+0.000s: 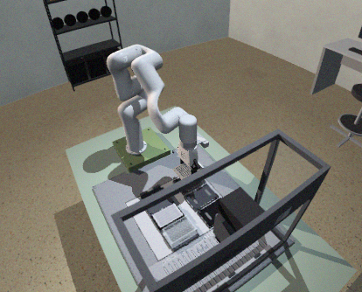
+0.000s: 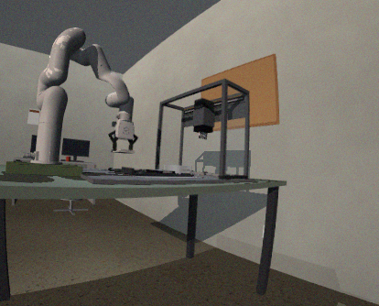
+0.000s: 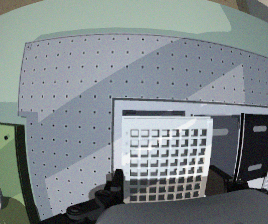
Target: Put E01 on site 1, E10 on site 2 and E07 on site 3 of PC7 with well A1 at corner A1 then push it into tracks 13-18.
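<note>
My gripper (image 1: 186, 167) is shut on a pale well plate with a coarse grid of wells, which looks like the 96-well plate E01 (image 1: 182, 170). It holds the plate level, well above the grey deck, at the end nearest the arm's base. In the wrist view the plate (image 3: 169, 157) fills the middle, over a light-edged nest (image 3: 178, 108). From the side the gripper (image 2: 123, 148) hangs clear above the deck. Two pale labware items (image 1: 167, 215) (image 1: 180, 232) lie under the instrument frame. I cannot read their labels.
The dark instrument frame (image 1: 232, 175) stands over the far half of the deck, with a dark head (image 2: 202, 115) hanging from its gantry. A dark open nest (image 1: 203, 197) and a dark box (image 1: 240, 205) sit beside the apron. The rails (image 1: 232, 267) run along the far end.
</note>
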Action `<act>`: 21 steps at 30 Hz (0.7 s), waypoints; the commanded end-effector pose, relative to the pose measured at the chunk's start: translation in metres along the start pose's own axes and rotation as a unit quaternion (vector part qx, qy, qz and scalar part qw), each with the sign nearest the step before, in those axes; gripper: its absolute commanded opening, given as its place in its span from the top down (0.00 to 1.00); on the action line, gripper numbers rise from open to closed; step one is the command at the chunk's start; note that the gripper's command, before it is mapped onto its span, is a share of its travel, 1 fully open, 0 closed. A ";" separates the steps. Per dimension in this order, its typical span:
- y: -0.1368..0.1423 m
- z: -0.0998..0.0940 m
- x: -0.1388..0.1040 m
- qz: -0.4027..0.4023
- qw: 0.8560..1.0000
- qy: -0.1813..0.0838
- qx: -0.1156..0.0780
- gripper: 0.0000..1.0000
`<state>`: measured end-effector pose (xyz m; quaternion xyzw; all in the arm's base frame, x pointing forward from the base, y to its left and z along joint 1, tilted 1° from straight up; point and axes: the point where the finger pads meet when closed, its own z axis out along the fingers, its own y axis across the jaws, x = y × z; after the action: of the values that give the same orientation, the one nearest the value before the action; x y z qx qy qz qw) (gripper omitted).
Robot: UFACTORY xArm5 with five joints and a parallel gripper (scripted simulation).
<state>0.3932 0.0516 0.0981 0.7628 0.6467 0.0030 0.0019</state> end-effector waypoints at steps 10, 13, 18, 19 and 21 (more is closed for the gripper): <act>0.001 -0.024 0.000 0.000 1.000 0.010 0.001 1.00; 0.001 -0.025 0.000 0.000 1.000 0.010 0.001 1.00; 0.001 -0.025 0.000 0.000 1.000 0.010 0.001 1.00; 0.001 -0.025 0.000 0.000 1.000 0.010 0.001 1.00; 0.001 -0.025 0.000 0.000 1.000 0.010 0.001 1.00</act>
<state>0.3932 0.0511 0.1212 0.7628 0.6467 0.0031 0.0020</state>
